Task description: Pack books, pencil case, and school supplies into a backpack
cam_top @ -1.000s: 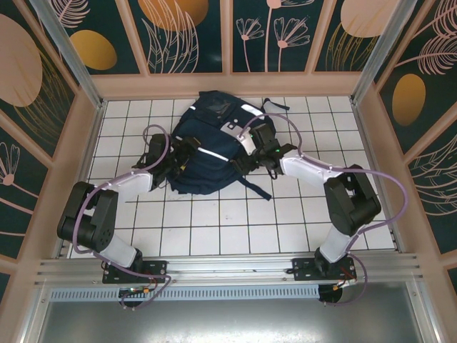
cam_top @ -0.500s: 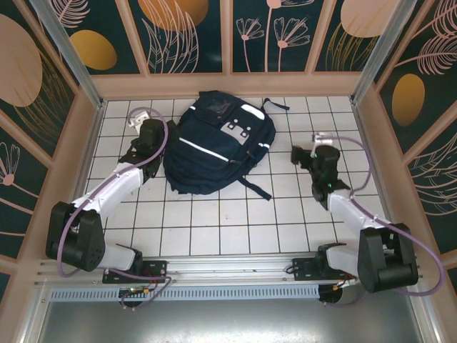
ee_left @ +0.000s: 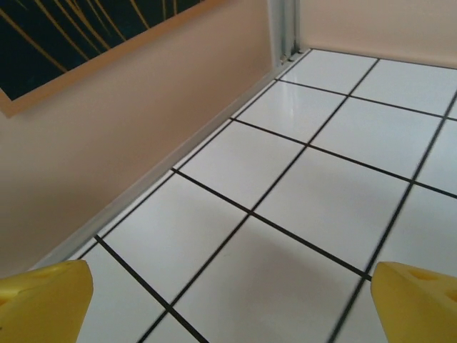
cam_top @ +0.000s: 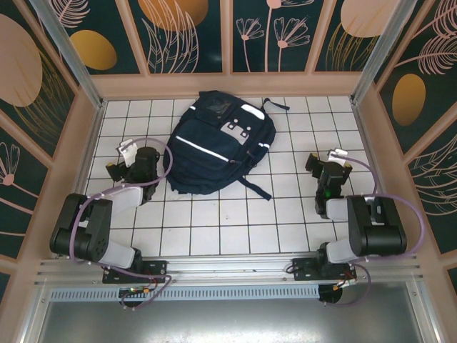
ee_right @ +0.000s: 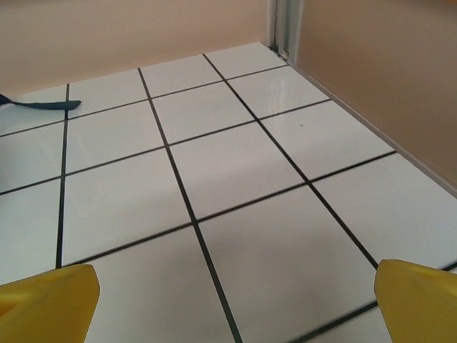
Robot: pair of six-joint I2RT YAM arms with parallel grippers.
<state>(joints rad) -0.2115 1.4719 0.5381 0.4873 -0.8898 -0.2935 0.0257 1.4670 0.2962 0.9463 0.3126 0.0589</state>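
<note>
The left gripper (cam_top: 118,158) has its jaws wide and holds nothing, over bare tiles (cam_top: 214,229) close to the left wall (ee_left: 107,128). The right gripper (cam_top: 327,161) is wide and empty too, near the right wall (ee_right: 371,86). The backpack (cam_top: 214,146) lies flat between them, touching neither.

my left fingertips (ee_left: 44,299) chopped off at the picture's bottom corners, right fingertips (ee_right: 46,296) same deal, backpack strap (ee_right: 39,103) cut at the left edge

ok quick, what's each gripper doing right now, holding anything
Left gripper: open, fingers wide apart, holding nothing.
Right gripper: open, fingers wide apart, holding nothing.
</note>
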